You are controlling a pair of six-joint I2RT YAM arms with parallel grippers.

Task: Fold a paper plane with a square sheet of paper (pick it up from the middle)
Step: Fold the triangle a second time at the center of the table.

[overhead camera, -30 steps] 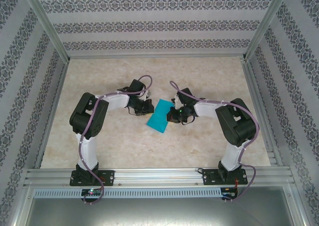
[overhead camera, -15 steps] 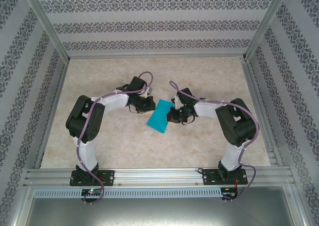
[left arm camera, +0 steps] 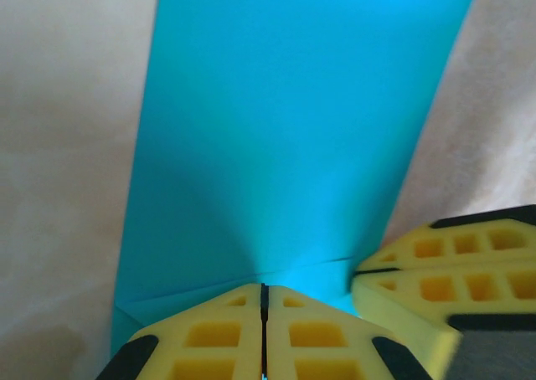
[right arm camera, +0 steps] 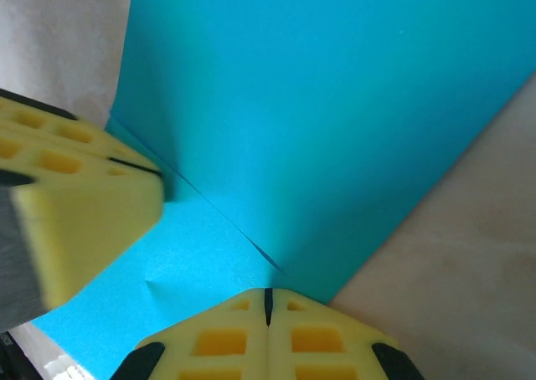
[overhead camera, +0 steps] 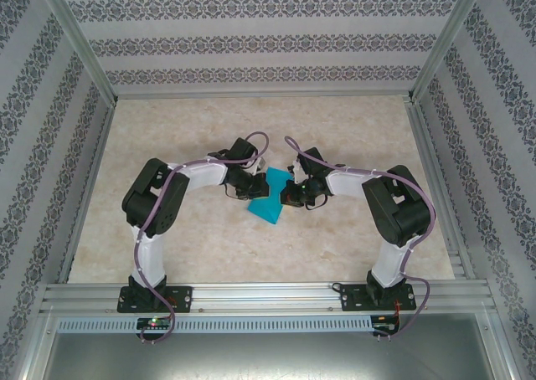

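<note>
Soft, even light is falling on a pale marbled surface [overhead camera: 251, 254]. Walls [overhead camera: 251, 41] papered in grey damask bands are enclosing it on three sides, aluminium posts [overhead camera: 75, 41] are rising at the far corners, and an aluminium rail [overhead camera: 268, 295] is running along its near edge.

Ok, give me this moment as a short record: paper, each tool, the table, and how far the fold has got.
paper: teal sheet between the two arms, one layer overlapping another in the right wrist view
left tool: shut, tips sliding over the paper
right tool: shut, tips pressing on the paper close beside the left tool
lifted or flat: cannot tell
table: pale marbled surface
progress: partly folded, no plane shape yet
</note>
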